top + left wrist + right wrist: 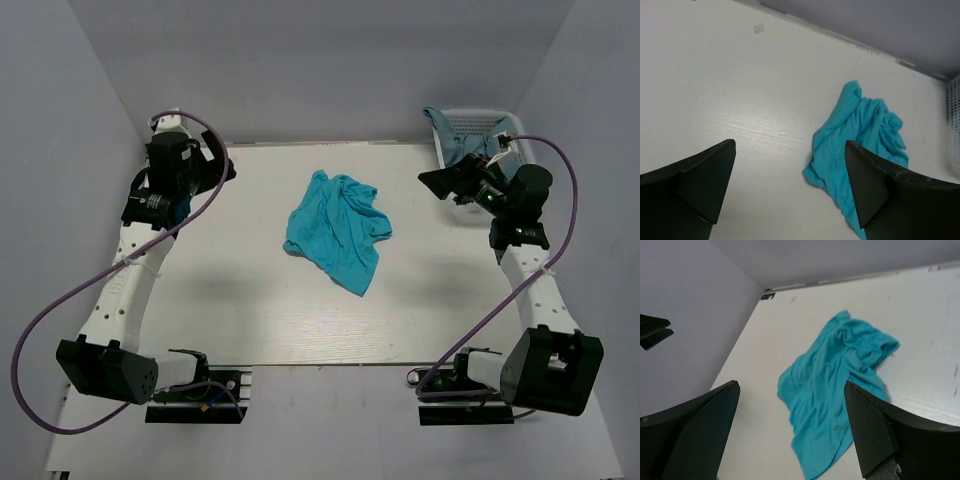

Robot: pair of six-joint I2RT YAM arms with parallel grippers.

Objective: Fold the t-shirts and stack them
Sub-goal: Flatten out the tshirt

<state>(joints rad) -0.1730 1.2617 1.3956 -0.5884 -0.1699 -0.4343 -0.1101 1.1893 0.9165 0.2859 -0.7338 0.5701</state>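
Likely step: spreading crumpled bright-turquoise fabric t-shirt (338, 232) on white bench (250, 300) | left tool (790, 144), right tool (790, 384) gaping, empty | pinching opposite edges advised

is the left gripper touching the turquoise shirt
Apart. The top external view shows bare table between the left gripper and the crumpled turquoise t-shirt.

T-shirt (337, 229) plain turquoise. Table (250, 300) white, faint wood grain. Basket (478, 122) white lattice. Second shirt (447, 140) dull grey-blue. Left arm (130, 280), right arm (535, 290) white, black joints.
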